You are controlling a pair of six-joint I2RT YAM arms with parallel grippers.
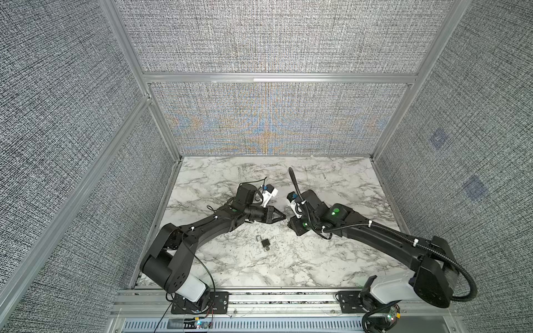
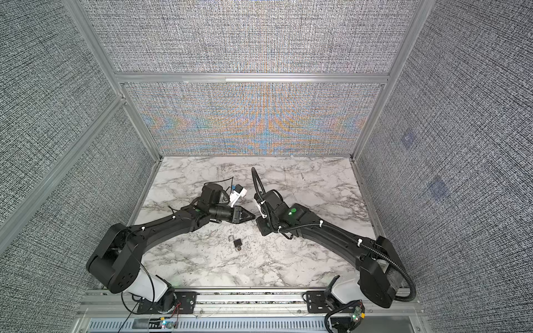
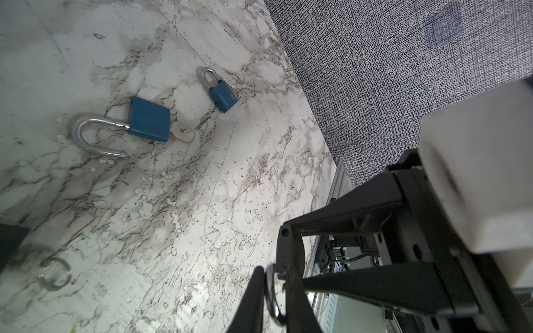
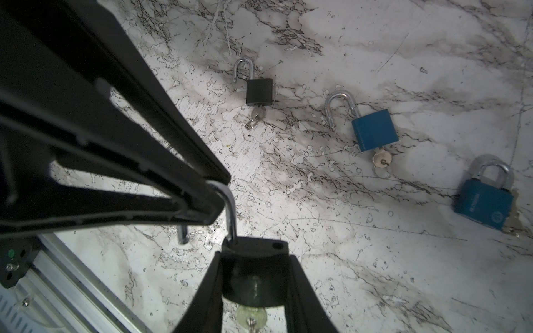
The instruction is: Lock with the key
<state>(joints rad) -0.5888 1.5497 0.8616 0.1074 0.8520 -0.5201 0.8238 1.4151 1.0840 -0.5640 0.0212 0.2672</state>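
My right gripper (image 4: 255, 259) is shut on the body of a small black padlock (image 4: 253, 276), held above the marble table (image 1: 331, 259). The key (image 4: 249, 315) sits in its keyhole, on the side facing the wrist. Its silver shackle (image 4: 229, 213) stands open, the free end (image 4: 183, 236) out of the body. My left gripper (image 3: 274, 276) is shut on the bend of that shackle (image 3: 272, 297). In both top views the two grippers meet tip to tip at mid-table, left gripper (image 1: 284, 217) against right gripper (image 1: 289, 224).
A second black padlock (image 1: 264, 243) with an open shackle and a key (image 4: 255, 116) lies on the table in front of the grippers. An open blue padlock (image 4: 373, 131) with its key and a closed blue padlock (image 4: 484, 204) lie beyond it. Fabric walls enclose three sides.
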